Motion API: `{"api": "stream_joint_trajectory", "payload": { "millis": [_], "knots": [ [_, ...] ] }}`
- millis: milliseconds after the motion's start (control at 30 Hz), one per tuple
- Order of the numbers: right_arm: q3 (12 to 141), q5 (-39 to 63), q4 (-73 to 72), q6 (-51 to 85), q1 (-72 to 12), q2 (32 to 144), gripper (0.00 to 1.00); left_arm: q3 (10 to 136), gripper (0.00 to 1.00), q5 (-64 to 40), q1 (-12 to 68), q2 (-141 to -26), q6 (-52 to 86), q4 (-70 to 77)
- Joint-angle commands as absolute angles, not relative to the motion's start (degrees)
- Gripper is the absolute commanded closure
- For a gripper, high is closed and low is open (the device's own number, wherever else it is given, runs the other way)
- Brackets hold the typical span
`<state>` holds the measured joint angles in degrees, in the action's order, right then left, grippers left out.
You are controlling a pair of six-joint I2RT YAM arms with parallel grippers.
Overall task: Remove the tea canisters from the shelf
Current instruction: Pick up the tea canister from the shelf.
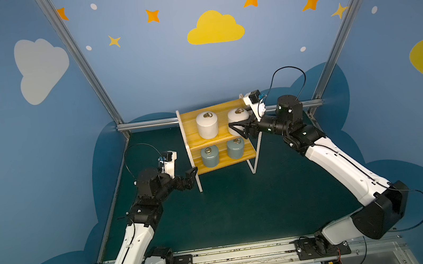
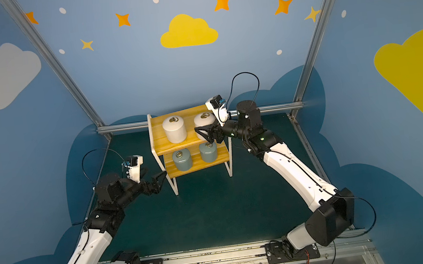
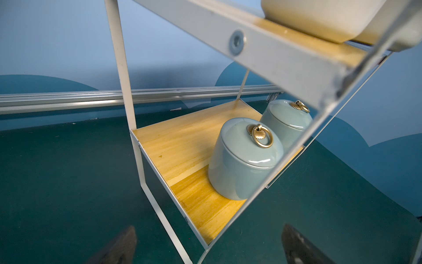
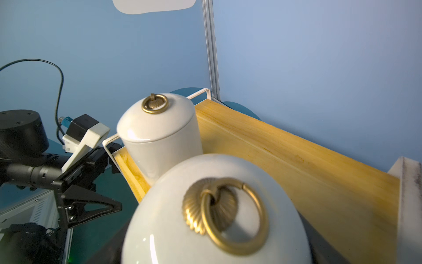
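The shelf (image 1: 189,124) (image 2: 158,135) stands at the back of the table. On its upper board are two white tea canisters (image 1: 207,125) (image 1: 236,117). My right gripper (image 1: 236,128) (image 2: 203,134) is shut on the right-hand white one (image 4: 205,217), with a jaw on each side of its body. Two grey-blue canisters (image 1: 209,156) (image 1: 235,148) sit on the lower board (image 3: 182,146). My left gripper (image 1: 191,177) (image 3: 210,249) is open and holds nothing. It sits by the shelf's front left leg and faces the nearer grey-blue canister (image 3: 242,160).
A dark green mat (image 1: 237,212) covers the table in front of the shelf. An aluminium rail (image 1: 148,123) runs along the back edge behind the shelf. Blue walls close in the back and both sides. The arms' base rail (image 1: 235,257) lies along the front.
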<state>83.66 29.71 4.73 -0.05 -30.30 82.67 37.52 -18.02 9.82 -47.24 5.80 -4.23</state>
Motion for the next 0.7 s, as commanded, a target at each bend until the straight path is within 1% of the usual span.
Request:
{"api": "stream_joint_trajectory", "payload": {
  "millis": [0, 367, 667],
  "knots": [
    [83.9, 31.0, 2.5, -0.9, -31.4, 77.5, 0.37, 39.3, 0.00, -18.4, 10.0, -47.3, 5.5, -3.6],
    [77.0, 27.6, 5.4, -1.7, -36.1, 68.7, 0.37, 38.6, 0.00, -18.7, 10.0, -46.6, 5.7, -3.4],
    [66.0, 21.4, 4.8, -1.3, -44.5, 60.9, 0.38, 37.4, 0.00, -18.7, 10.0, -44.5, 6.4, -3.5]
  ]
}}
